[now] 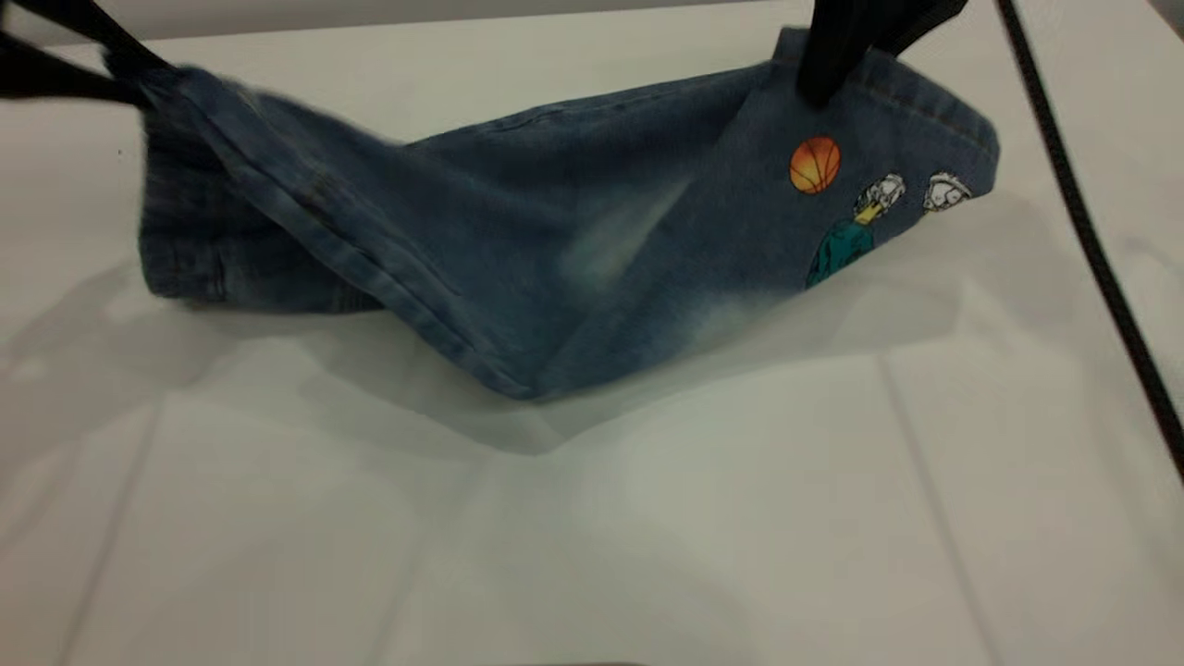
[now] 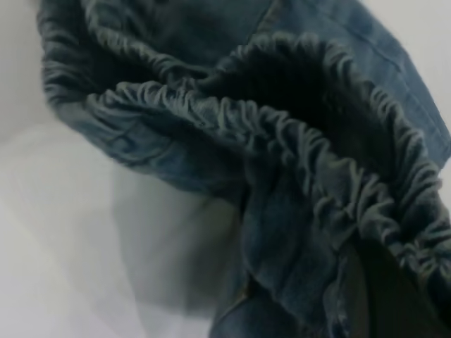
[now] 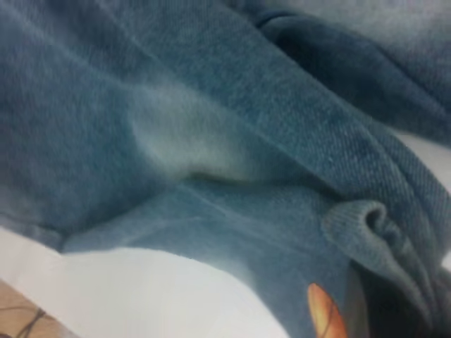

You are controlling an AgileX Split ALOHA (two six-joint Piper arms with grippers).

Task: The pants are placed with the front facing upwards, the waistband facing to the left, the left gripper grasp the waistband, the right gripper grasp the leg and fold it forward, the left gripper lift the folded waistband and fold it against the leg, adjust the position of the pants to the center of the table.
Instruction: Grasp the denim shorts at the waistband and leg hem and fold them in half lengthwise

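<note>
The pants (image 1: 518, 240) are held up off the table (image 1: 647, 536) at both ends, sagging between them so that even the lowest fold, toward 6 o'clock in the exterior view, hangs clear of the surface. At 9 o'clock the left gripper (image 1: 139, 79) is clamped on the waistband (image 2: 282, 141); at 1 o'clock the right gripper (image 1: 819, 88) is closed on the leg hem (image 1: 925, 102), just above the basketball print (image 1: 815, 165).

The first fold is judged to be under way, with the cloth being carried forward. Several things could go wrong. The gathered elastic could slide out of the left grip if the arms are drawn apart, since a thick bunched edge gives little purchase. If one end is lowered sooner than the other, the fold line could be laid skewed. The slack middle could also be dragged across the table and creased beneath itself.

The exterior view alone shows both grips, the sag and the cartoon figures (image 1: 888, 208) beside the ball. The left wrist view shows what is hidden there: the waistband's ruffled elastic gaping open, with dark interior behind it. The right wrist view shows the faded patch (image 3: 183, 141) close up, a rolled lump of hem (image 3: 366, 218), and a sliver of the orange print, with the table's edge glimpsed below.
</note>
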